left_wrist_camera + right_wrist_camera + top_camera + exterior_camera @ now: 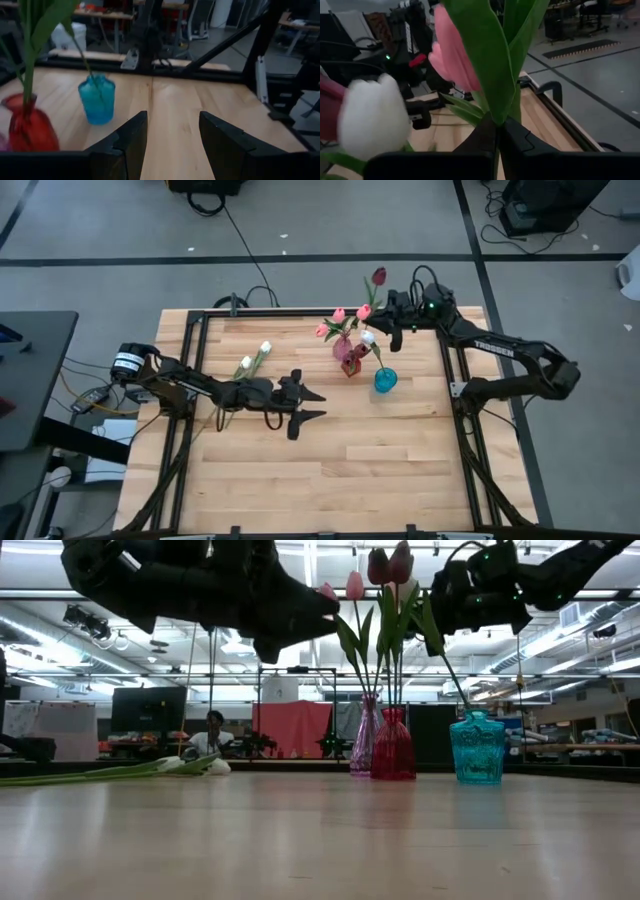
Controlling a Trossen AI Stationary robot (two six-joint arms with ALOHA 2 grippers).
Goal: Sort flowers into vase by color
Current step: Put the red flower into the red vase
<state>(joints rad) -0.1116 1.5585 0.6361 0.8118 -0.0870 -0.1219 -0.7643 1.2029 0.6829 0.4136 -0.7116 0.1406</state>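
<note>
Flowers crowd the right tool (497, 131), clamped on a stem; left tool (312, 404) part open.

Three vases (350, 357) are standing close together near the back edge of the table (380, 470). Some flowers (345, 320) are sticking up in them. Two more flowers (250, 362) are lying flat toward the left edge.
</note>
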